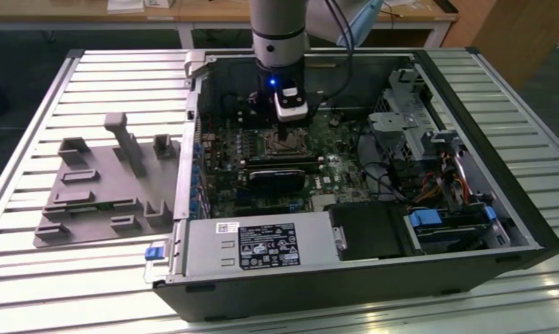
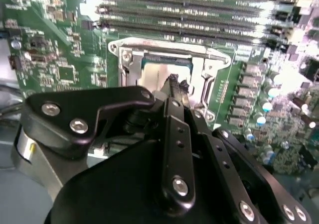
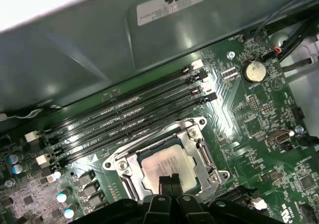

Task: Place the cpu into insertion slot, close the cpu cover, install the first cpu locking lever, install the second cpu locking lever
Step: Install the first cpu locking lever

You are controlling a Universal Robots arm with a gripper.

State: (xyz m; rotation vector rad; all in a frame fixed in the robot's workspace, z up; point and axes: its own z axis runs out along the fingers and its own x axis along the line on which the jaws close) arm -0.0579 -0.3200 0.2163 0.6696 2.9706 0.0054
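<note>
- cpu (image 3: 164, 163) sits in the slot (image 1: 277, 147), upper centre of the exterior view, just beside the memory slots (image 3: 129, 114).
- cover (image 3: 195, 143) looks flat around the cpu, with the chip top showing through its window. Can't confirm it's fully home.
- gripper (image 3: 169, 183) is pressed together with nothing pinched. In both wrist views the fingertips (image 2: 174, 87) hang over the cpu's near edge; touching or just clear, can't tell.
- Judgement: placing is done and the cover is down or nearly so, so the work is at the cover/first-lever stage. Levers are too thin to make out for sure.
- A lever move calls for the closed tips bearing on the thin bar beside the cover, not on the chip top. A slip would hit small parts on the board (image 3: 259, 114).
- Grey fixture (image 1: 103, 181) lies on the bench (image 1: 37, 104) at the exterior view's left, well apart.
</note>
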